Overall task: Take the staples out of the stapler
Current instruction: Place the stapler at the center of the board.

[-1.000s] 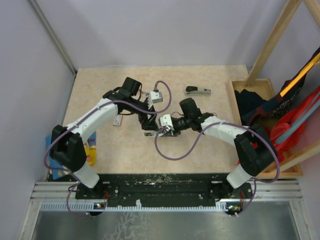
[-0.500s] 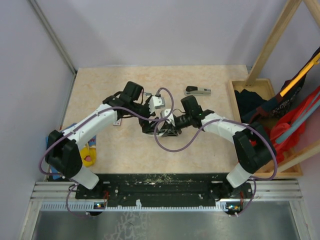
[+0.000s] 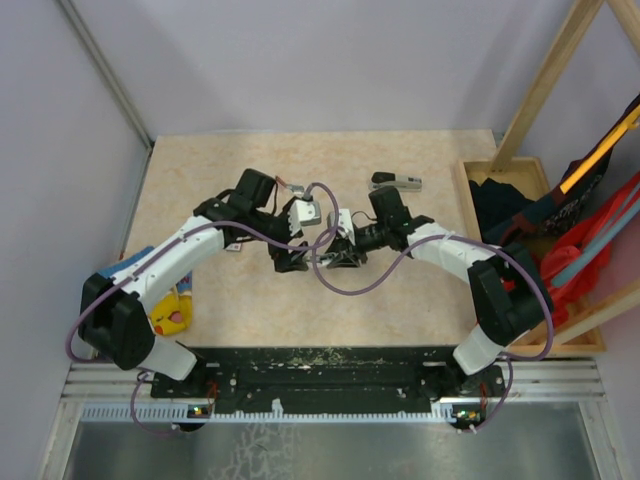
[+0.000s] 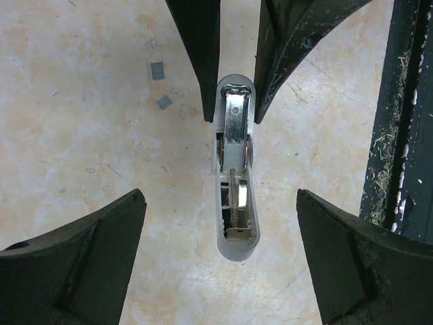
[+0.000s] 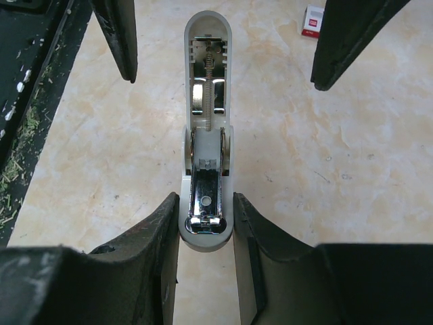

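The stapler (image 5: 206, 135) is held opened flat above the table between my two grippers, its grey inside and spring facing up. My right gripper (image 5: 206, 203) is shut on its chrome-plated end. My left gripper (image 4: 220, 196) is open, its fingers wide on either side of the stapler's other rounded end (image 4: 237, 230) without touching it. Two tiny grey staple pieces (image 4: 157, 70) lie on the table below the stapler. In the top view the two grippers meet at mid-table, left (image 3: 290, 258) and right (image 3: 342, 252), and hide most of the stapler.
A second dark and grey stapler (image 3: 395, 182) lies at the back. A small pinkish-white tag (image 3: 236, 243) lies left of the grippers. A wooden box (image 3: 470, 195) with cloth stands at the right. A yellow item (image 3: 170, 315) lies at the front left.
The left arm has swung its wrist a little left and nearer. The right wrist has shifted slightly back. The stapler has stayed between the two grippers.
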You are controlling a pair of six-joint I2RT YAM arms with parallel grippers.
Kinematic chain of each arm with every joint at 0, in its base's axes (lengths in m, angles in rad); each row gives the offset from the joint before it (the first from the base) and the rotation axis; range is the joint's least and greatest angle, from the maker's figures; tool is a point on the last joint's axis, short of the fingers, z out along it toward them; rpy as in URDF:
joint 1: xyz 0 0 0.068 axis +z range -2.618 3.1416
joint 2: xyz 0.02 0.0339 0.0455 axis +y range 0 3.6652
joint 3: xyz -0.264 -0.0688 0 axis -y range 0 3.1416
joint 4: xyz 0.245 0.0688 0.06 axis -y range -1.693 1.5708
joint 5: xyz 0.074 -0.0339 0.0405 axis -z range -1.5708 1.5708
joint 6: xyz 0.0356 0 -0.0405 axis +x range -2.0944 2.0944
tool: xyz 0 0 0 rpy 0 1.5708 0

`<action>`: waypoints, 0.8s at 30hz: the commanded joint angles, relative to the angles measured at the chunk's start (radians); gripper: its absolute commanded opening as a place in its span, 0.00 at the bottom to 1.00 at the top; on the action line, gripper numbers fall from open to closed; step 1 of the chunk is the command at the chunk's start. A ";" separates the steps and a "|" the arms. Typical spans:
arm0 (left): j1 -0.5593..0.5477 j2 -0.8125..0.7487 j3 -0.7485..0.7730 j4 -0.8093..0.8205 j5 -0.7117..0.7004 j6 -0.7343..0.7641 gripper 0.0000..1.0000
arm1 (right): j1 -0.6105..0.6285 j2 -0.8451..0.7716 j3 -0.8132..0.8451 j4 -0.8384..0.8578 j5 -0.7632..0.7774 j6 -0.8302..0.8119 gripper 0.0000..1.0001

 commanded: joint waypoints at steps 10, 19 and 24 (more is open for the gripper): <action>0.027 -0.007 -0.058 0.014 -0.032 0.022 0.86 | -0.017 -0.033 0.039 0.045 -0.061 0.027 0.00; 0.027 0.020 -0.041 0.015 -0.007 0.014 0.72 | -0.017 -0.035 0.036 0.051 -0.062 0.032 0.00; 0.029 0.029 -0.041 0.008 -0.003 0.018 0.51 | -0.017 -0.037 0.034 0.057 -0.062 0.039 0.00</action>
